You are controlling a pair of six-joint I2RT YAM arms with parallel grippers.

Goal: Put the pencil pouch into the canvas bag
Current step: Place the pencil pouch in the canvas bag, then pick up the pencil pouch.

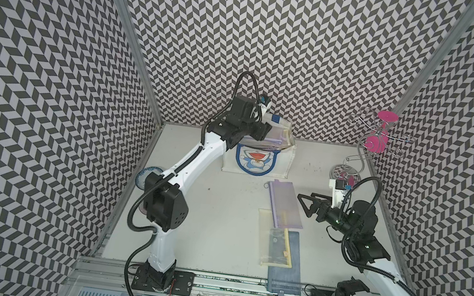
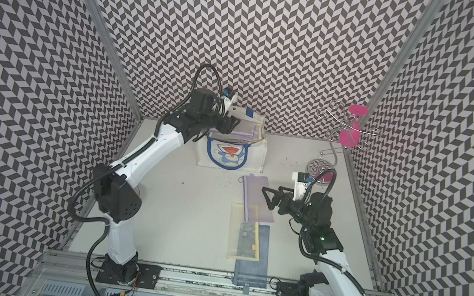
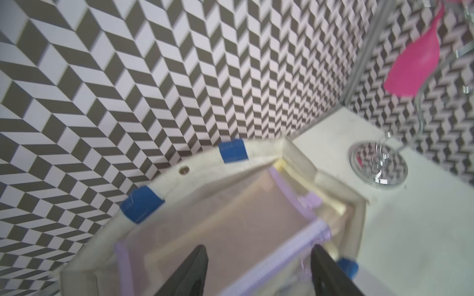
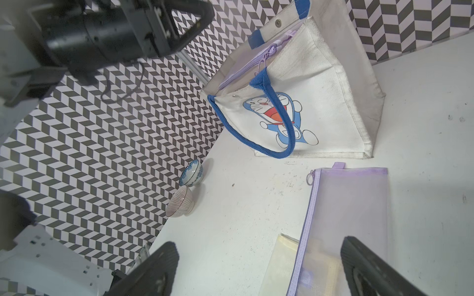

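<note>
Grey-and-white chevron walls [image 1: 275,35] on three sides. Aluminium corner posts [image 1: 130,35] run in from upper left and upper right. White tabletop [image 1: 220,215] centre frame, scuffed. Metal rail [image 1: 226,287] along the bottom edge. Light flat and even.

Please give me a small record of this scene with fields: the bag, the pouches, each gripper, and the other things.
bag: canvas bag, upright at the table's back, mouth open
inside it: purple mesh pouch, showing at the mouth
left gripper: open, above the bag's mouth
right gripper: open, over the second purple pouch
on the table: second purple pouch, yellow pouch, blue pouch, overlapping in a row
other: blue bowl, striped bowl, wire rack with pink glasses
</note>
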